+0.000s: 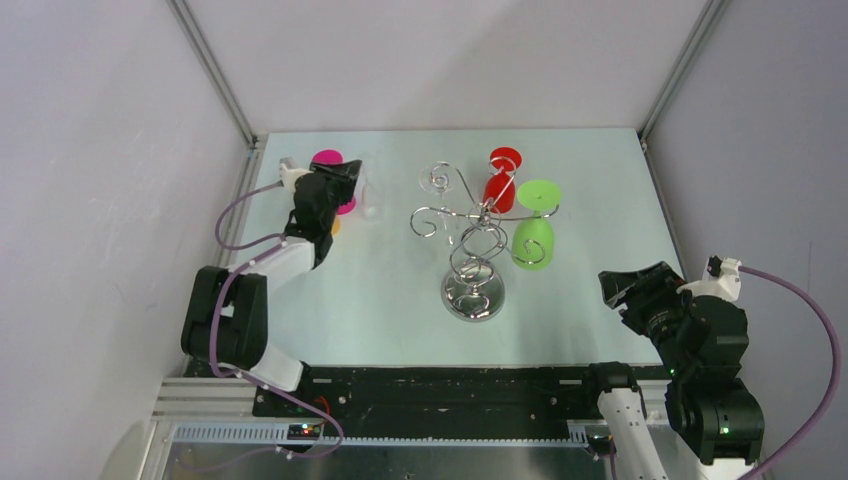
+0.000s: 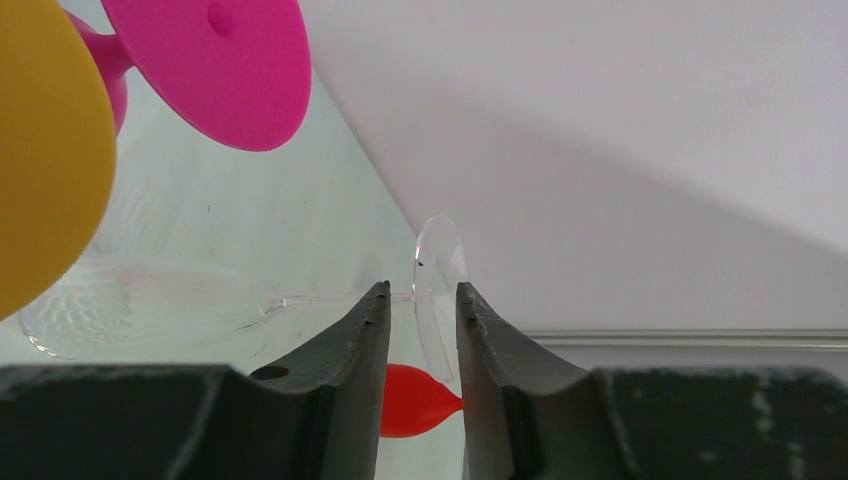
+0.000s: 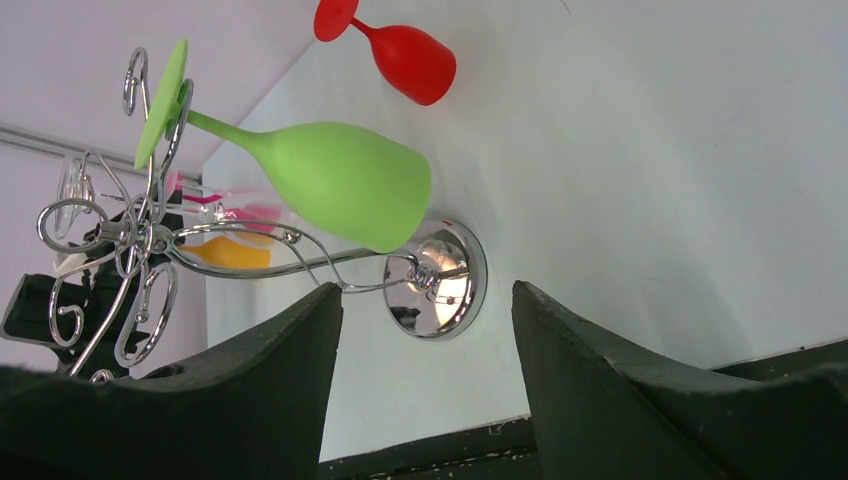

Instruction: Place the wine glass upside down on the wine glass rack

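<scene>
A clear wine glass (image 2: 150,305) stands upside down at the back left of the table, faint in the top view (image 1: 368,205). Its thin round foot (image 2: 440,270) stands edge-on between my left gripper's fingers. The left gripper (image 2: 422,300) (image 1: 348,185) is narrowly open round that foot: the disc sits close to the right finger, with a gap on the left. The chrome wine glass rack (image 1: 475,245) (image 3: 440,280) stands mid-table. My right gripper (image 3: 425,300) (image 1: 632,285) hovers open and empty at the front right, well away from the rack.
A red glass (image 1: 500,185) and a green glass (image 1: 533,242) hang upside down on the rack. A pink glass (image 2: 220,60) and an orange one (image 2: 45,150) stand right beside the clear glass. The white back wall and the left corner post are close behind.
</scene>
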Tool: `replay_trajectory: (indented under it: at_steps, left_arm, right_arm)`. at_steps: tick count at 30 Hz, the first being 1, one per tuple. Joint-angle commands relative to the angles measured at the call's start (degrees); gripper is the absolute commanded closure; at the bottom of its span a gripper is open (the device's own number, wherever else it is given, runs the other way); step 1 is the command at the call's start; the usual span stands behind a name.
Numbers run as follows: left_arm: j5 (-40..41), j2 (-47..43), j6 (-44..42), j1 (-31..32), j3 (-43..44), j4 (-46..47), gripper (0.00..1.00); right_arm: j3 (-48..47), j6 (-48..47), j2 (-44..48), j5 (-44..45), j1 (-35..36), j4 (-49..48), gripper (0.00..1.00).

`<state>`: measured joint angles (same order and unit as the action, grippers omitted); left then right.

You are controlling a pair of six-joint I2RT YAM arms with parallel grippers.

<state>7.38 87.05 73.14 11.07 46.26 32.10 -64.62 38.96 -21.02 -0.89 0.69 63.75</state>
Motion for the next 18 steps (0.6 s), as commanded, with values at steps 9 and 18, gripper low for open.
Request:
replay_trajectory:
  at_steps: [9,18]
  left_arm:
    - [0.05,2.16,0.61,-0.29,2.76,3.36,0.85]
    - [-0.97,2.61,0.58,-0.34,3.15,4.13,0.96]
  right_arm:
    - [-0.07,0.15,0.37,0.86,0.49,-1.43,0.32]
    - [-0.07,0.22,0.68,0.89,0.58,-0.99,0.32]
